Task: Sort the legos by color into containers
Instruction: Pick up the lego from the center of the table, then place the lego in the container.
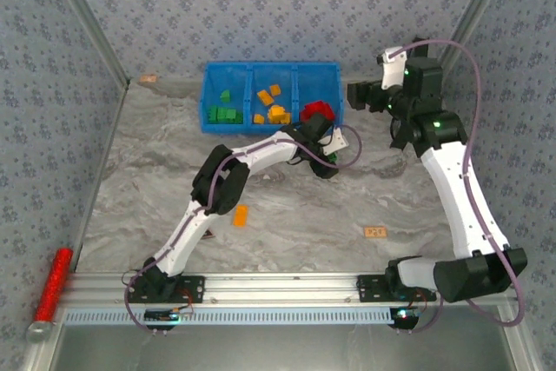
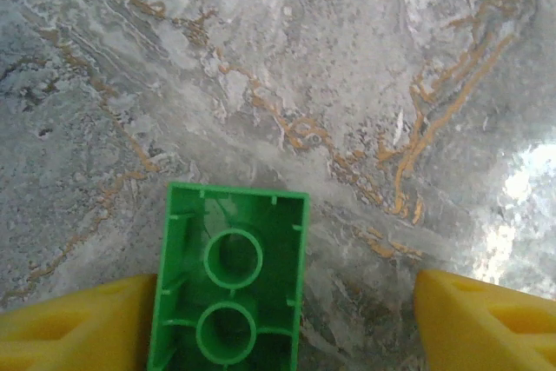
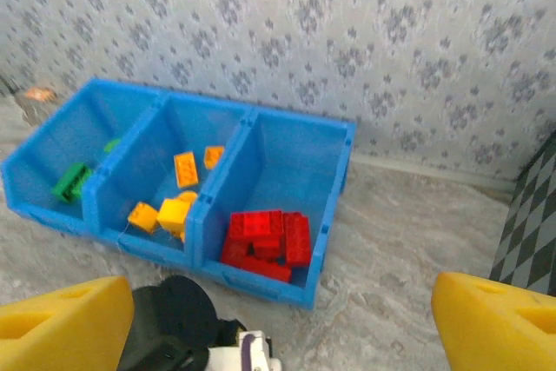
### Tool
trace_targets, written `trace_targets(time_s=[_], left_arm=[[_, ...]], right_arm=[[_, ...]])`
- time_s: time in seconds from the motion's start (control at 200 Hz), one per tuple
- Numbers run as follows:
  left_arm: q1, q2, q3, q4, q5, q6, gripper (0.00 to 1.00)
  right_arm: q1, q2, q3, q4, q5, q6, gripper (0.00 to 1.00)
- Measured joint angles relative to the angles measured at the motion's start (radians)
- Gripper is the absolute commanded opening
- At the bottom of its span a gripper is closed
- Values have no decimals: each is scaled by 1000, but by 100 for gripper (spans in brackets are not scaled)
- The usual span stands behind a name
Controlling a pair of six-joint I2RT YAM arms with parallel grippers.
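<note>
Left pincer [image 2: 285,293]: wide open, gripping nothing. Green brick [image 2: 230,280] lies on the table [image 2: 347,84] between the fingers. It is hard by the 9 o'clock finger [image 2: 78,319], contact uncertain, and well apart from the other.

Wrist view: brick hollow side up, two round tubes showing, long axis 12 to 6.

Top view: the bin [image 1: 271,65] at 11 o'clock from this pincer, a loose orange brick [image 1: 241,215] at 8 o'clock.

Right pincer [image 3: 282,301]: wide open, empty. Its view looks into the bin: red pile [image 3: 265,236] in the 3 o'clock compartment, yellow-orange bricks [image 3: 174,210] in the middle, green ones [image 3: 69,182] in the 9 o'clock compartment.
</note>
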Motion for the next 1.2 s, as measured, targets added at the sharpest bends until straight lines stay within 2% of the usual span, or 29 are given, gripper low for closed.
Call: trace_targets(time_s=[0.28, 0.46, 0.624, 0.804, 0.959, 1.099, 1.204], left_arm=[[-14, 10, 30, -60, -23, -7, 40], [-25, -13, -14, -35, -47, -5, 27], [-42, -84, -137, 0, -59, -33, 18], [-50, -207, -307, -20, -69, -69, 14], [-37, -327, -438, -65, -82, -112, 13], [20, -492, -525, -84, -89, -144, 13], [95, -632, -537, -80, -88, -167, 13]], right_arm=[[-1, -85, 13, -1, -19, 23, 95], [-1, -109, 13, -20, -42, 52, 97], [0, -158, 8, -50, -61, 78, 97], [28, -203, -2, -97, -47, 83, 97], [43, -235, -75, -111, -16, 121, 96], [56, -276, -204, -103, 13, 212, 96], [83, -294, -327, -98, 33, 307, 95]])
